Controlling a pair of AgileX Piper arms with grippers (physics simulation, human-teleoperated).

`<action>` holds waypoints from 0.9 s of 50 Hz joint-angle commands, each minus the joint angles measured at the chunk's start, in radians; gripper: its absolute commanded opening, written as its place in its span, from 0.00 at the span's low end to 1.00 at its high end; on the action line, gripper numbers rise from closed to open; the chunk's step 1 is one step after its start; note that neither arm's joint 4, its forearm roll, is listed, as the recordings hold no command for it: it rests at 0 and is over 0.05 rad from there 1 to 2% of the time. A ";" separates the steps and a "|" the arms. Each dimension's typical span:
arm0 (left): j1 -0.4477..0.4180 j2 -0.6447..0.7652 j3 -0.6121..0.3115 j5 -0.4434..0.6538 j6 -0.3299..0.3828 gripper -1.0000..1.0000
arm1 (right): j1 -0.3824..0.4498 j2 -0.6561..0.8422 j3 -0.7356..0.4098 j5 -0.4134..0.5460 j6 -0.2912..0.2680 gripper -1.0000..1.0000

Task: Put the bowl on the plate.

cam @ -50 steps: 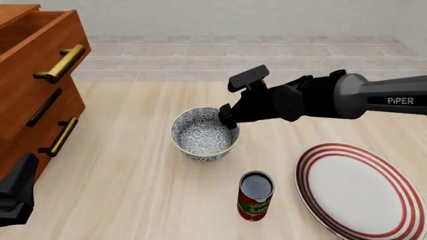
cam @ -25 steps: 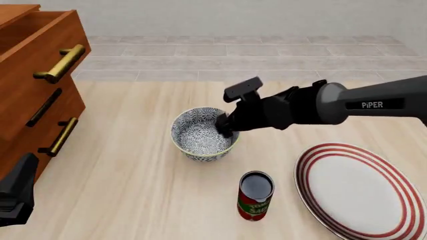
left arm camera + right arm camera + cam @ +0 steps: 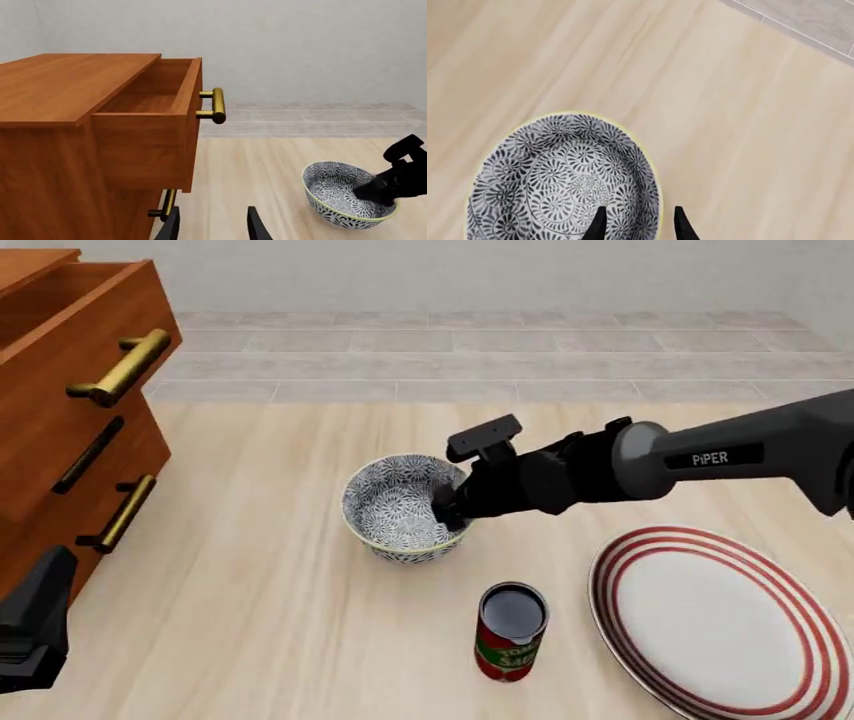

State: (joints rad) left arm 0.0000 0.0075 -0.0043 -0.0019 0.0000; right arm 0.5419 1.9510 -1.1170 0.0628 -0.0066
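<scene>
Wooden table [image 3: 267,590] at centre: right gripper [image 3: 451,512] has sunk lower, fingers open astride the bowl [image 3: 395,508] rim; left gripper [image 3: 212,227] open, empty.

1. We see the bowl [image 3: 404,508] in dense blue-grey and white floral print, thin yellowish rim.
2. We see the plate [image 3: 722,617] white with concentric red rings at its rim.
3. Can [image 3: 511,632]: red, green band, dark top.
4. Dresser [image 3: 74,410]: reddish-brown wood, brass handles.
5. Table [image 3: 267,620]: pale wood grain.
6. Right arm [image 3: 641,465]: dark grey, white lettering.
</scene>
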 commanded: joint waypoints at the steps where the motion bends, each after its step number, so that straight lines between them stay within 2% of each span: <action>1: 0.000 0.000 0.000 0.000 0.000 1.00 | -0.002 0.024 0.003 -0.014 0.007 1.00; 7: 0.000 0.000 0.000 0.000 0.000 1.00 | -0.002 0.027 0.004 -0.018 0.011 1.00; 8: 0.000 0.000 0.000 0.000 0.000 1.00 | -0.002 0.026 0.004 -0.018 0.010 0.00; 24: 0.000 0.000 0.000 0.000 0.000 1.00 | 0.002 0.012 -0.009 -0.006 0.007 0.00; 45: 0.000 0.000 0.000 0.000 0.000 1.00 | -0.008 -0.093 -0.032 0.025 0.011 0.00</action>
State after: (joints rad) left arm 0.0000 0.0075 -0.0043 -0.0019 0.0000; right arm 0.5456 1.9032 -1.1394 0.0760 -0.0049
